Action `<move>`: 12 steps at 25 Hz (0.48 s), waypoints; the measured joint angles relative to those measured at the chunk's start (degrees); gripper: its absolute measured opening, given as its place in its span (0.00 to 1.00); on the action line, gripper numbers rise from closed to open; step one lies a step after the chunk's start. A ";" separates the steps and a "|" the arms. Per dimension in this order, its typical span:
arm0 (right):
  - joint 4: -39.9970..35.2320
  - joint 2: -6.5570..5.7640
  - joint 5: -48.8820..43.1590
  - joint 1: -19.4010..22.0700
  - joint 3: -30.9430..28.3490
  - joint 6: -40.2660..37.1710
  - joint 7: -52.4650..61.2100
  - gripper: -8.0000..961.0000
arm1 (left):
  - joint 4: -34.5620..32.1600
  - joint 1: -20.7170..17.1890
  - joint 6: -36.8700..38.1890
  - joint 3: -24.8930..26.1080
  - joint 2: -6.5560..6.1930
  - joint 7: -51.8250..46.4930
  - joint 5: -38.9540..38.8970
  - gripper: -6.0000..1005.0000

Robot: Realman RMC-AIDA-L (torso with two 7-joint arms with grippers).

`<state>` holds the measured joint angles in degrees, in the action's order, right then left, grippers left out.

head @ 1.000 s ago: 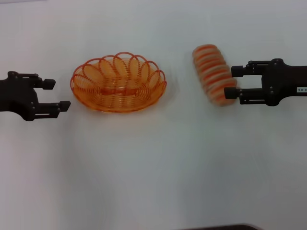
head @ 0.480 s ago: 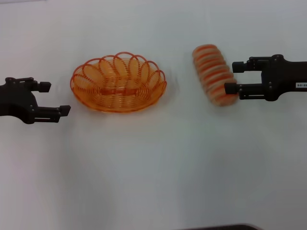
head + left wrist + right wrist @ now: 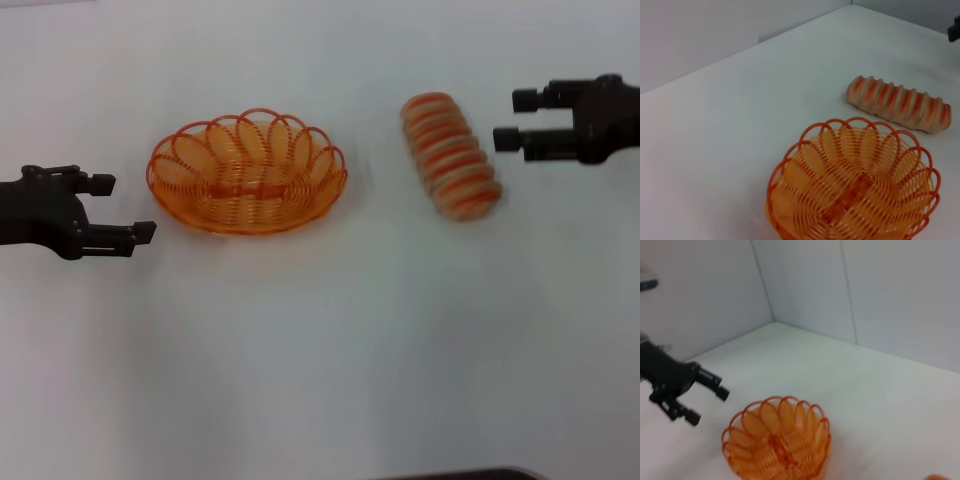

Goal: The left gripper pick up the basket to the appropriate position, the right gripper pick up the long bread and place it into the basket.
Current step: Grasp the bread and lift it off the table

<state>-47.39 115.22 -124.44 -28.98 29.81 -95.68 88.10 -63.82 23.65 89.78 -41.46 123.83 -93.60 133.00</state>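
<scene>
The white table [image 3: 320, 360] has wide free room toward 6 o'clock. The orange wire basket [image 3: 247, 175] stands upright left of centre, nothing in it. At its 3 o'clock, apart from it, lies the long bread [image 3: 451, 156], slanted. The left gripper [image 3: 115, 210] is at the basket's 9 o'clock, tilted downward, fingers apart, near the rim without touching. The right gripper [image 3: 515, 120] is at the bread's 2 o'clock, fingers apart, holding nothing.

Bright, even light — soft shadows, slight blur
</scene>
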 joint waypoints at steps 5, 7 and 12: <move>-3.14 -0.43 -0.01 -2.40 0.37 -0.03 9.38 0.76 | 1.13 0.33 -0.66 -0.26 0.01 -0.01 0.00 0.86; -3.81 -1.11 -0.18 -3.47 0.55 -0.09 12.88 0.76 | 1.29 0.37 -1.09 -0.35 0.01 -0.01 0.00 0.86; -5.40 -3.22 -0.69 -6.28 0.79 0.07 23.52 0.76 | 1.39 0.37 -1.33 -0.45 0.01 -0.14 -0.01 0.86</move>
<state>-52.79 112.00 -125.13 -35.26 30.60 -95.61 111.62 -62.43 24.02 88.45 -41.91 123.84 -93.74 132.99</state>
